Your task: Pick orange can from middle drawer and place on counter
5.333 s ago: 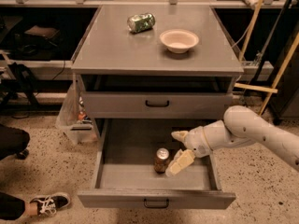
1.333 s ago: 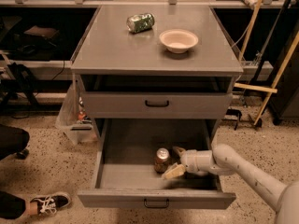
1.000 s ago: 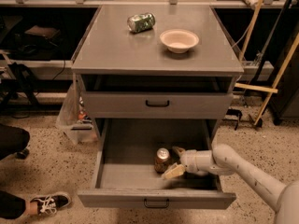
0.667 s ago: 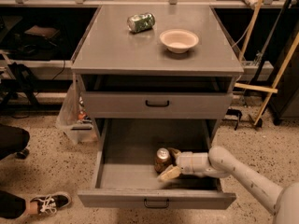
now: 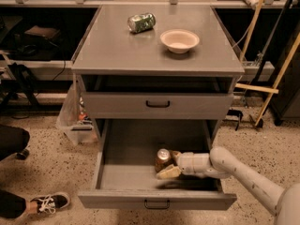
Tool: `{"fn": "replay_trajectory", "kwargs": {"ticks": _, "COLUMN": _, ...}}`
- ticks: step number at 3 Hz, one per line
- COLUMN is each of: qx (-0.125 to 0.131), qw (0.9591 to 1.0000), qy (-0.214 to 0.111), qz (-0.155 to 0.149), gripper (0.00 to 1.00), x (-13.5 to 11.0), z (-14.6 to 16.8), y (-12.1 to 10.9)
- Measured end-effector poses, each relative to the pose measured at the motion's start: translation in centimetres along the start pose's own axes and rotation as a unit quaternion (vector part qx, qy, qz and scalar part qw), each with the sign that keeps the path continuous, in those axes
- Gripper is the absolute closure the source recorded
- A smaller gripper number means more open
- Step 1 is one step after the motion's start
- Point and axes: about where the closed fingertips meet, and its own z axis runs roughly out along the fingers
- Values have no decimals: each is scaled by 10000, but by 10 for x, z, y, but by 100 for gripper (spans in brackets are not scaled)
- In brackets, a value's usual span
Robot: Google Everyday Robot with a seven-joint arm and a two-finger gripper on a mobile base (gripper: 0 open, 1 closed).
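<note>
The orange can [image 5: 162, 158] stands upright on the floor of the open middle drawer [image 5: 126, 172], right of centre. My gripper [image 5: 168, 164] reaches in from the right, low inside the drawer, and is open. One pale finger [image 5: 168, 172] lies in front of the can and the other [image 5: 176, 154] behind it, so the can sits between them. I cannot tell whether they touch it. The counter [image 5: 117, 46] is the grey cabinet top above.
A green-and-silver can [image 5: 141, 22] lies on its side and a beige bowl [image 5: 179, 40] stands on the counter. The upper drawer [image 5: 157, 104] is closed. A person's shoe [image 5: 49, 203] and leg are at the lower left; wooden sticks [image 5: 272, 78] lean at the right.
My gripper came down into the drawer and slid left, so its fingers now flank the can. The can has not moved.
</note>
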Motion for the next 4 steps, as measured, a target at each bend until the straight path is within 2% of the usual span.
{"fn": "replay_trajectory", "kwargs": {"ticks": 3, "qx": -1, "qw": 10000, "qy": 0, "qz": 0, "gripper": 88, "x": 0, "z": 0, "y": 0}}
{"fn": "replay_trajectory", "kwargs": {"ticks": 4, "qx": -116, "qw": 9997, "qy": -202, "qz": -14, "gripper": 100, "x": -18, "z": -10, "y": -13}}
